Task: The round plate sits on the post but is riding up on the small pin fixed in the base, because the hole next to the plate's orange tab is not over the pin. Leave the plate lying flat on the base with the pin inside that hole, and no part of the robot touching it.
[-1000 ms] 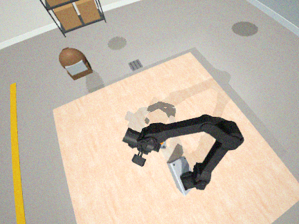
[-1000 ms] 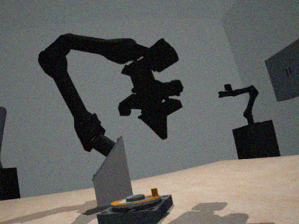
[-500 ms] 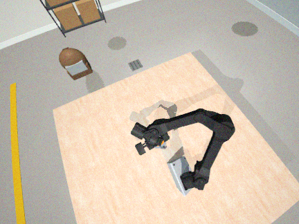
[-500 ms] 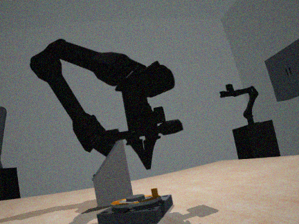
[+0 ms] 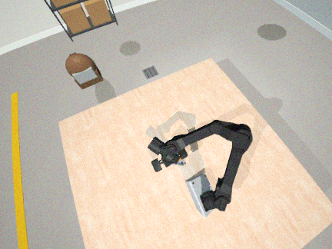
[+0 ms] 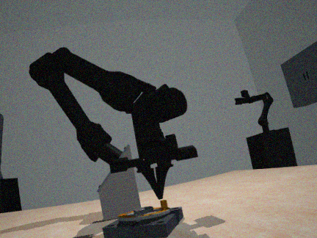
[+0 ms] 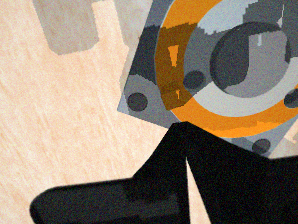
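The round plate (image 6: 126,215) (image 7: 240,108), pale with an orange ring, lies over the dark square base (image 6: 136,231) (image 7: 152,103) around a grey central hub. In the exterior view it looks slightly tilted, with a dark gap below its rim. Its upright orange tab (image 6: 164,204) is at the right. My gripper (image 6: 160,198) (image 7: 180,129) is shut and empty, tips down, just above and beside the tab; contact cannot be told. The tab is not distinguishable in the wrist view. The pin cannot be made out. In the top view the arm hides most of the plate.
A tall pale grey block (image 5: 197,188) (image 6: 121,192) stands by the arm's foot, close behind the base in the exterior view. The wooden table top (image 5: 115,161) extends around them. Another arm (image 6: 266,110) stands on a dark pedestal in the far background.
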Motion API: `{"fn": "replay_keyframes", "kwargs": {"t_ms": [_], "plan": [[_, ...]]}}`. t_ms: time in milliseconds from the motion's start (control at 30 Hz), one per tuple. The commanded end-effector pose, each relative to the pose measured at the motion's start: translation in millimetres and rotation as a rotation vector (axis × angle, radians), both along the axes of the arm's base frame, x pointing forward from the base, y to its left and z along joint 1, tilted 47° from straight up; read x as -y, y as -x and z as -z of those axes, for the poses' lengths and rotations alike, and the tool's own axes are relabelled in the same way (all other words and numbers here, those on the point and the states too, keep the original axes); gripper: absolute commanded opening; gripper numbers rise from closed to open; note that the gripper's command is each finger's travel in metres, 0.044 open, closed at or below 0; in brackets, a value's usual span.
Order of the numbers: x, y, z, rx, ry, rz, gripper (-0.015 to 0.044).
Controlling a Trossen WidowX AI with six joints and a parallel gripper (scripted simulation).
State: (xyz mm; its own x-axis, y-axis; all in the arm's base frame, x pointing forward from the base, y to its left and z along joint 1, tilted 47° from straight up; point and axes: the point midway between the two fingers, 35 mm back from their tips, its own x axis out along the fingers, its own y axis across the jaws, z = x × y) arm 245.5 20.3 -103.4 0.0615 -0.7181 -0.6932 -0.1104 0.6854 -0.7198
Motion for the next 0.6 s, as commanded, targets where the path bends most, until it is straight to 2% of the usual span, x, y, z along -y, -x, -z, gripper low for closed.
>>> {"fn": "replay_keyframes", "kwargs": {"t_ms": [0, 567], "plan": [[7, 0, 6, -0.002, 0.007, -0.008, 0.0], [1, -14, 11, -0.001, 0.006, -0.008, 0.0]]}}
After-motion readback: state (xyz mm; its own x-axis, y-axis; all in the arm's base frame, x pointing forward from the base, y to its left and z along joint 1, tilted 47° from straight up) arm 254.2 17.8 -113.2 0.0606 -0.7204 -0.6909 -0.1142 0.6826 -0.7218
